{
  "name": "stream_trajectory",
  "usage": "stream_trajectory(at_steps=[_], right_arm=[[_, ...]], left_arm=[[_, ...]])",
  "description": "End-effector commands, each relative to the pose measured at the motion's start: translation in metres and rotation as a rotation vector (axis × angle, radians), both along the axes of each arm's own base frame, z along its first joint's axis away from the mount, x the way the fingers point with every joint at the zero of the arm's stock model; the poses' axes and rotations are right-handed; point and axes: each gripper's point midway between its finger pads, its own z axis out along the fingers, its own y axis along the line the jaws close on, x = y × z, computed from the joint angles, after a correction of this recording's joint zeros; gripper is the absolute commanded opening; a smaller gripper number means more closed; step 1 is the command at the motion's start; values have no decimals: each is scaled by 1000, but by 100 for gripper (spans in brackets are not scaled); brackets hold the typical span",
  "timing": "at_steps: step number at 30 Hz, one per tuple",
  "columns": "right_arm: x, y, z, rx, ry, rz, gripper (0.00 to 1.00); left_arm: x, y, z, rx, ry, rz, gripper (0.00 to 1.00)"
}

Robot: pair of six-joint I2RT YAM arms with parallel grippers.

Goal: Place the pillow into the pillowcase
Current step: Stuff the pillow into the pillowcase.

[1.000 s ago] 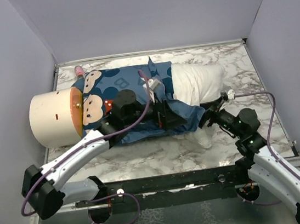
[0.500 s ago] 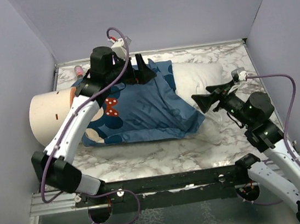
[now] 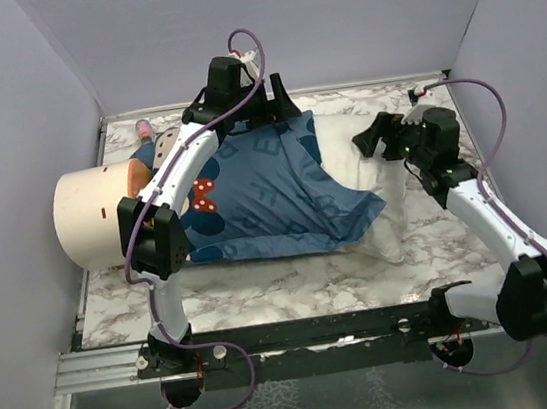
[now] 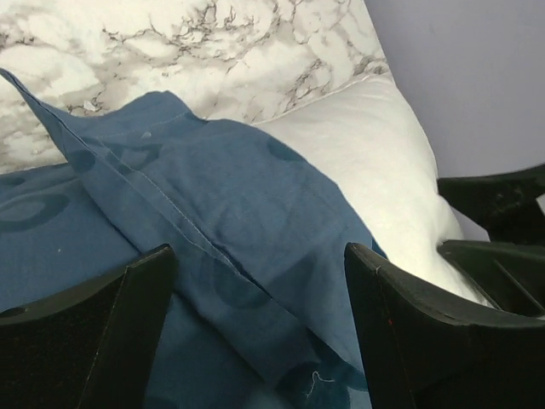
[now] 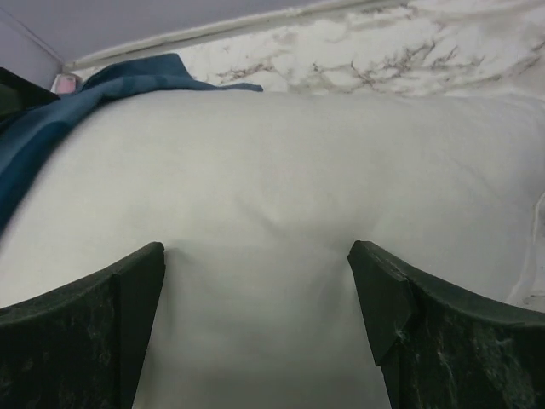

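Top external view shows the pillow (image 3: 343, 155) on the counter (image 3: 293, 273), mostly inside the pillowcase (image 3: 252, 192), only its right end bare and left to cover, while the left tool (image 3: 275, 98) at the far hem and the right tool (image 3: 371, 139) above that end gape wide, gripping nothing

The marble table (image 3: 293, 273) bears pillowcase (image 3: 252, 197), pillow (image 3: 349, 164) and apparently a cream cylinder (image 3: 94, 216).
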Motion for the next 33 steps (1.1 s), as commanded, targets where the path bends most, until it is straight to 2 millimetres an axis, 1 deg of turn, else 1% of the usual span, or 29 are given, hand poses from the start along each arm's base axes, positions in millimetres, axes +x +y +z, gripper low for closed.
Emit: stream_trajectory(at_steps=[1, 2, 4, 5, 7, 8, 10, 11, 12, 13, 15, 16, 17, 18, 20, 21, 22, 23, 24, 25, 26, 27, 28, 29, 31, 32, 33], right_arm=[[11, 28, -26, 77, 50, 184, 89], [10, 36, -34, 99, 69, 229, 88], [7, 51, -47, 159, 93, 314, 80], [4, 59, -52, 188, 105, 355, 76], [0, 70, -58, 229, 109, 411, 64], [-1, 74, -58, 245, 105, 434, 55], [-2, 82, -53, 270, 82, 475, 32], [0, 86, -48, 280, 64, 489, 19], [2, 89, -41, 288, 42, 503, 9], [4, 93, -30, 293, 10, 513, 2], [11, 100, -5, 300, -61, 522, 1], [14, 104, 12, 302, -105, 525, 1], [18, 107, 31, 306, -155, 525, 1], [21, 109, 50, 311, -202, 521, 1], [24, 109, 87, 334, -297, 504, 1], [22, 108, 104, 349, -344, 497, 1], [20, 106, 118, 363, -388, 487, 1], [14, 106, 129, 371, -425, 487, 1], [8, 108, 137, 375, -456, 486, 1], [1, 113, 138, 373, -473, 493, 1], [-5, 120, 134, 365, -480, 503, 1], [-13, 129, 126, 355, -478, 522, 1], [-25, 141, 97, 343, -438, 546, 1], [-33, 145, 73, 338, -401, 551, 1], [-46, 141, 21, 339, -321, 531, 1], [-54, 136, -5, 338, -280, 520, 1], [-63, 132, -27, 330, -246, 512, 1]], left_arm=[[-12, -13, -14, 0, 64, -36, 77], [-14, -20, -13, -27, 72, -60, 68], [-16, -34, -4, -102, 90, -104, 39], [-16, -41, 5, -138, 89, -121, 29], [-15, -56, 22, -191, 77, -158, 9], [-16, -65, 35, -219, 64, -181, 0], [-20, -84, 54, -282, 33, -218, 0], [-25, -93, 69, -330, 16, -237, 0], [-31, -103, 83, -360, -7, -264, 0], [-37, -113, 99, -384, -37, -287, 0], [-57, -137, 133, -449, -94, -341, 0], [-73, -155, 148, -487, -115, -381, 0], [-85, -163, 170, -531, -149, -407, 0], [-101, -175, 189, -577, -169, -442, 0], [-137, -198, 220, -674, -195, -520, 0], [-148, -202, 234, -719, -213, -540, 0], [-156, -209, 238, -752, -211, -556, 0], [-162, -209, 247, -783, -216, -566, 0], [-166, -210, 252, -803, -222, -568, 0], [-166, -209, 255, -812, -233, -564, 0], [-162, -210, 251, -804, -233, -551, 0], [-159, -211, 246, -792, -234, -540, 0], [-153, -213, 237, -773, -226, -538, 0], [-149, -214, 229, -756, -214, -541, 0], [-138, -215, 201, -696, -164, -561, 0], [-131, -217, 183, -666, -131, -563, 0], [-131, -218, 164, -632, -90, -598, 0]])
